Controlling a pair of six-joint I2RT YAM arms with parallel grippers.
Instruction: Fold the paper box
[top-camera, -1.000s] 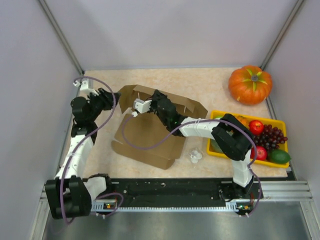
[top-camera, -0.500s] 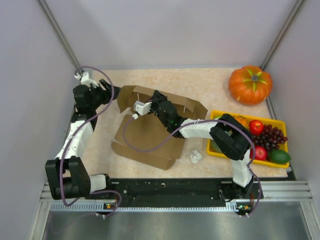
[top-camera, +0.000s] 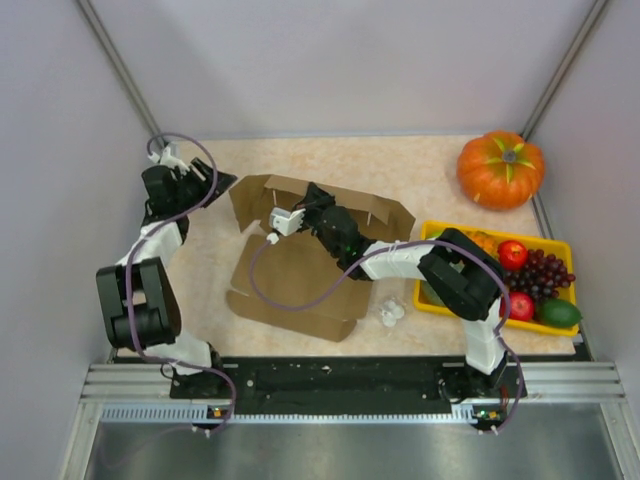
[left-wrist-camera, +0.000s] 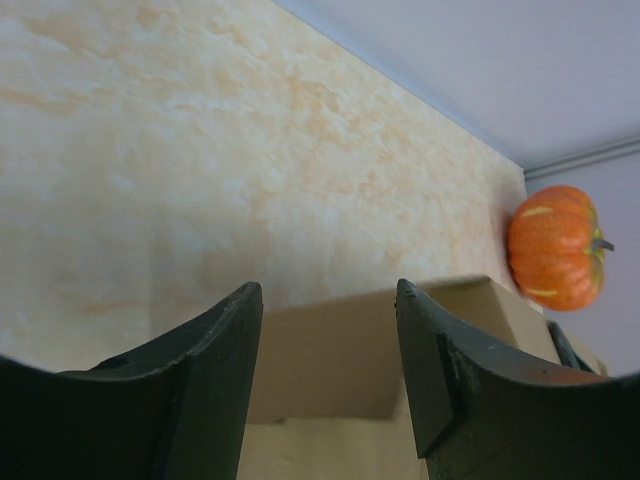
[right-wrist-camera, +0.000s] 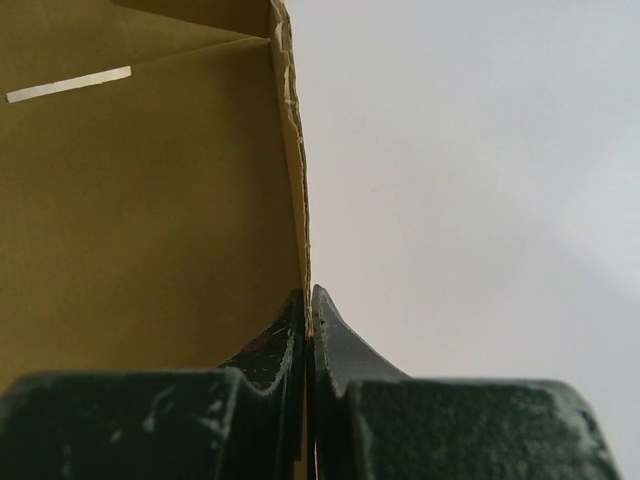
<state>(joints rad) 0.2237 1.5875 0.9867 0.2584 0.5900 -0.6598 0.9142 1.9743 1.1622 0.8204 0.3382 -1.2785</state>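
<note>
The right hand (right-wrist-camera: 308, 300) is pinching a wall of the paper box (top-camera: 300, 285) upright; the left hand (left-wrist-camera: 325, 295) is hovering part-open, empty, probably needing to fold the side flap next

- paper box (top-camera: 300, 275): plain brown cardboard, matt, unprinted; cut edge looks rough and fibrous in right wrist view
- table top (top-camera: 420, 170): beige marbled surface, smooth, faint sheen
- pumpkin (top-camera: 500, 168): orange, smooth, glossy, plastic look
- yellow tray (top-camera: 445, 228): plastic, smooth, slight shine
- apple (top-camera: 512, 253): red, glossy skin
- right gripper (right-wrist-camera: 311, 300) fingers (right-wrist-camera: 345, 350): dark hard plastic, matt, pale scuffs
- left gripper (left-wrist-camera: 330, 295) fingers (left-wrist-camera: 215, 370): same dark matt plastic, smooth
- walls (top-camera: 350, 60): pale, flat, matt
- rail (top-camera: 560, 380): grey metal, dull brushed finish
</note>
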